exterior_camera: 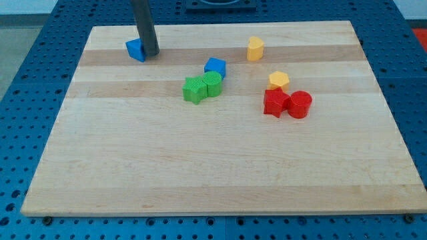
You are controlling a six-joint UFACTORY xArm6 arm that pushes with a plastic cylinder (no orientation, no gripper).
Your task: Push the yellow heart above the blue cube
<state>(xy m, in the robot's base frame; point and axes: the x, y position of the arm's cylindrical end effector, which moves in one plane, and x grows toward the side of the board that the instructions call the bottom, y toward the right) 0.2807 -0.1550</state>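
While my tip (151, 53) rests at the view's upper left, touching the right side of a small blue block (135, 49), the wooden surface (213, 167) carries eight blocks: two blue, two green, two yellow, two red minus none — counted, eight. There is no claw, only the rod. The blue cube (215, 67) sits near centre, touching the green blocks (203, 87). The yellow heart (255, 49) lies up and to its right; a yellow block (279, 81) tops the red pair (287, 103).
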